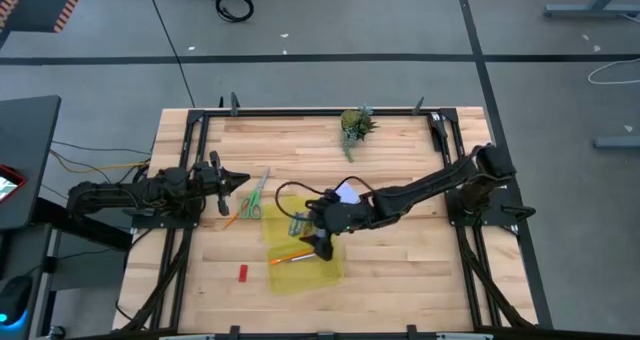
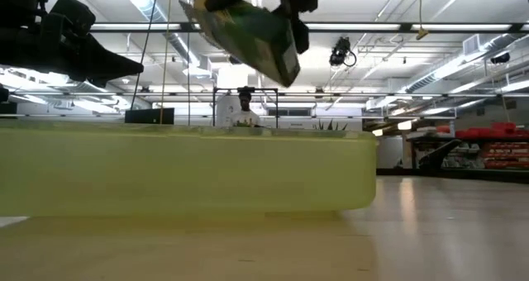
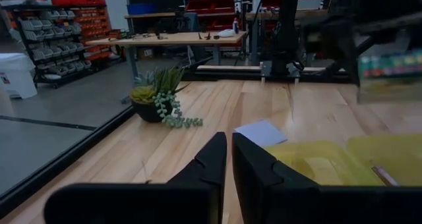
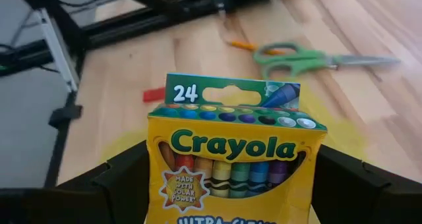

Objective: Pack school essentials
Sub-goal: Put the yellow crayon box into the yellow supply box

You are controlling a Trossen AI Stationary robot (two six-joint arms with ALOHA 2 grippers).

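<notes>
Nearest the front edge of the tabletop (image 1: 400,270): a small flat red eraser block (image 1: 242,272), left of the yellow case (image 1: 330,270) and apart from it, not yet packed.

The case is translucent yellow plastic, rectangular, shallow-walled, lying open towards the front of the table's middle. An orange pencil (image 1: 288,256) already lies inside. In the low view its frosted wall fills the foreground.

Above the case, my right gripper (image 1: 322,227) carries the crayon box (image 4: 236,155), fingers clamped on its two sides. Glossy yellow-and-green cardboard, lid flap up, rows of crayon tips showing. It hangs tilted and clear of the case; I judge it is held high so it can pass over the rim before going down inside.

Just behind the gripper, a pale blue note pad (image 3: 261,132), thin and square, flat on the wood.

Left of the case: green-handled scissors (image 1: 252,202) with slim metal blades, lying beside another orange pencil (image 1: 231,220).

Near the left edge, my left gripper (image 1: 236,181) waits above the wood, fingers nearly together, holding nothing.

By the back edge: a small potted plant (image 1: 355,124), spiky green leaves, dark round pot.
</notes>
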